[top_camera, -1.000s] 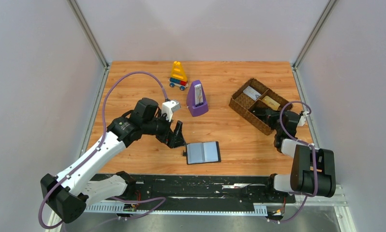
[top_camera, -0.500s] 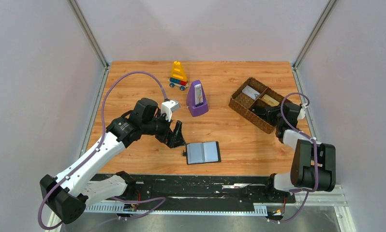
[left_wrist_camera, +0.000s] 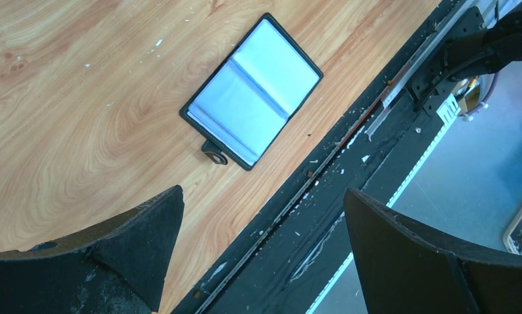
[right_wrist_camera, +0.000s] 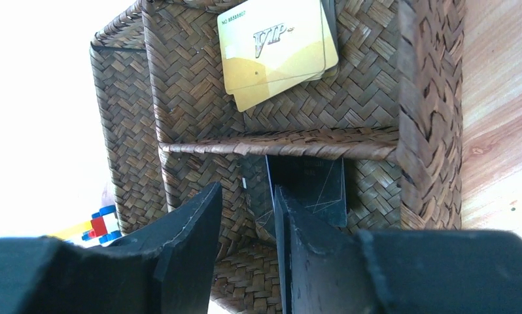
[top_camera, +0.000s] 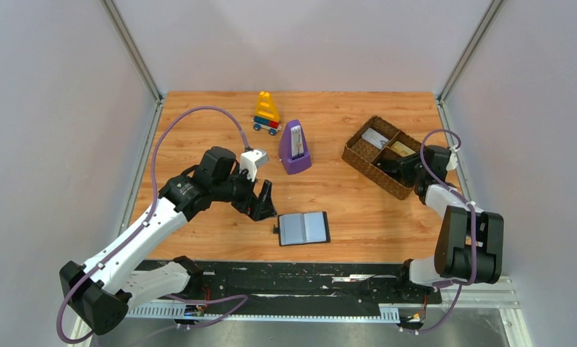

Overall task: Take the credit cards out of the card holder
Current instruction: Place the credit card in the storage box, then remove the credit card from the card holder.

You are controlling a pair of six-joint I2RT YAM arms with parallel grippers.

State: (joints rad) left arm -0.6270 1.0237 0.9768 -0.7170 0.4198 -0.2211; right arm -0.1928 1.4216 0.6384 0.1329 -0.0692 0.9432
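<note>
The card holder [top_camera: 304,228] lies open and flat on the table, showing two grey-blue panels; it also shows in the left wrist view [left_wrist_camera: 252,91]. My left gripper [top_camera: 262,204] hovers just left of it, jaws wide apart and empty [left_wrist_camera: 263,191]. My right gripper [top_camera: 395,168] is over the brown woven tray [top_camera: 358,155], its jaws a little apart [right_wrist_camera: 246,190]. A dark card [right_wrist_camera: 311,186] leans in the near compartment beside the right finger. Yellow cards with dark print [right_wrist_camera: 278,42] lie in the far compartment.
A purple metronome [top_camera: 294,148] and a toy block stack on wheels [top_camera: 267,112] stand at the back middle. A pale card [top_camera: 374,137] lies in the tray's left compartment. The black base rail [left_wrist_camera: 350,196] runs along the table's near edge.
My right wrist has turned a little, with its jaws staying over the tray. The left arm and the card holder have not moved.
</note>
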